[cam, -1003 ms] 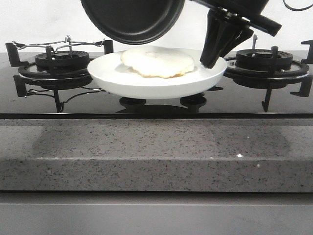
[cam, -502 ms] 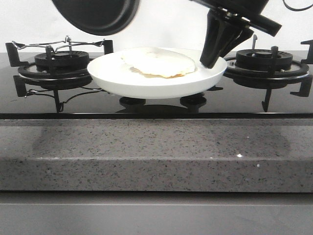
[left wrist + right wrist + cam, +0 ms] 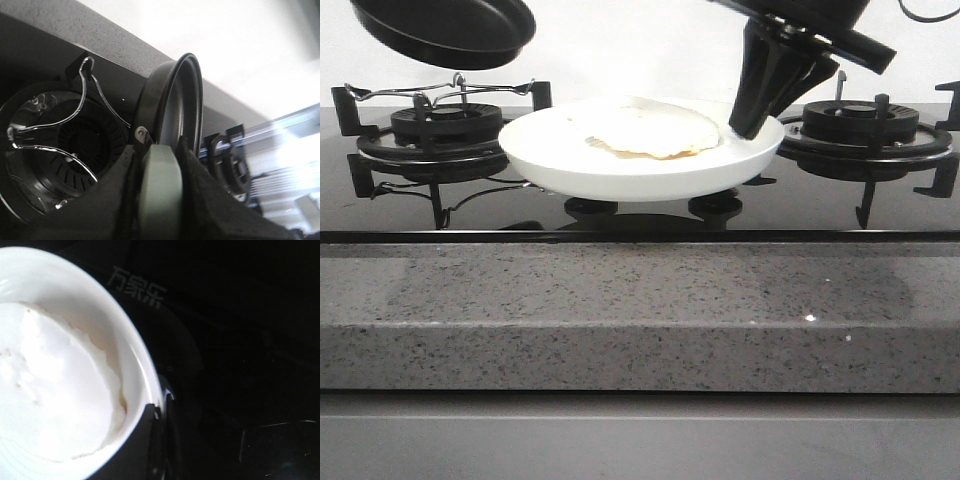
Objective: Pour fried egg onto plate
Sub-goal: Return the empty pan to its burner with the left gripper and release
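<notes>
The fried egg (image 3: 645, 127) lies flat on the white plate (image 3: 640, 172), pale with browned edges; its yolk does not show. It also shows in the right wrist view (image 3: 50, 400) inside the plate (image 3: 132, 355). My right gripper (image 3: 745, 128) is shut on the plate's right rim and holds the plate above the stove. My left gripper (image 3: 159, 200) is shut on the grey-green handle (image 3: 159, 190) of the black frying pan (image 3: 445, 30), held above the left burner. The pan (image 3: 175, 115) looks empty.
A left burner (image 3: 445, 135) with a wire rack (image 3: 440, 92) lies under the pan. A right burner (image 3: 865, 130) sits behind my right gripper. Two stove knobs (image 3: 715, 208) sit under the plate. A grey speckled counter edge (image 3: 640, 320) runs along the front.
The pan has swung left, away from above the plate to above the left burner, and is less tilted. The egg has settled on the plate. The right gripper and plate have not moved.
</notes>
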Controlling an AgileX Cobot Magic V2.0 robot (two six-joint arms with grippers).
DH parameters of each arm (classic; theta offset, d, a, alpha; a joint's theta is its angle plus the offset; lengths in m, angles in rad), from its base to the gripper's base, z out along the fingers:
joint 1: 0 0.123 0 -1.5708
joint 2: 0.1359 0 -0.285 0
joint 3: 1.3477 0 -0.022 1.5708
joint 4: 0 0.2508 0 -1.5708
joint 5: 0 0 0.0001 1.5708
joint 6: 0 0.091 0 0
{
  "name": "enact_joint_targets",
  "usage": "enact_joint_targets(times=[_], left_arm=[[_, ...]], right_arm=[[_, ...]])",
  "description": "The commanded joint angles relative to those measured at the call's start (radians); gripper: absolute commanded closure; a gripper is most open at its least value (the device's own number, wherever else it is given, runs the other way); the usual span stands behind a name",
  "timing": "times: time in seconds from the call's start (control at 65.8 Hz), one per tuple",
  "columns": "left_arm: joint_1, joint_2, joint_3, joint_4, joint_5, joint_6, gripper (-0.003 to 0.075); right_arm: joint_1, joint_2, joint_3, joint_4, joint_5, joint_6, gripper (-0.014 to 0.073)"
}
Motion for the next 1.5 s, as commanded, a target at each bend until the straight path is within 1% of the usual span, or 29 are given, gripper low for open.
enact_joint_targets(times=[0.0,0.258,0.623,0.699,0.745,1.018,1.094,1.231,1.49], left_arm=[[0.023,0.003,-0.037,-0.171,0.059,-0.012,0.0740],[0.027,0.091,-0.037,-0.180,0.070,-0.012,0.0740],[0.027,0.099,-0.037,-0.158,0.029,-0.016,0.0730],[0.027,0.099,-0.037,-0.140,0.018,-0.016,0.0694],[0.027,0.099,-0.037,-0.137,0.017,-0.016,0.0659],[0.027,0.099,-0.037,-0.104,0.025,-0.016,0.0342],[0.027,0.099,-0.037,-0.081,0.025,-0.016,0.0280],[0.027,0.099,-0.037,-0.038,0.025,-0.014,0.0213],[0.052,0.097,-0.037,0.014,0.025,-0.014,0.0203]], right_arm=[[-0.002,-0.057,-0.023,0.030,-0.023,-0.009,0.0659],[-0.002,-0.057,-0.023,0.030,-0.023,-0.009,0.0659],[-0.002,-0.057,-0.023,0.030,-0.023,-0.009,0.0659],[-0.002,-0.057,-0.023,0.030,-0.023,-0.009,0.0659],[-0.002,-0.057,-0.023,0.030,-0.023,-0.009,0.0659],[-0.002,-0.057,-0.023,0.030,-0.023,-0.009,0.0659],[-0.002,-0.057,-0.023,0.030,-0.023,-0.009,0.0659],[-0.002,-0.057,-0.023,0.030,-0.023,-0.009,0.0659],[-0.002,-0.057,-0.023,0.030,-0.023,-0.009,0.0659]])
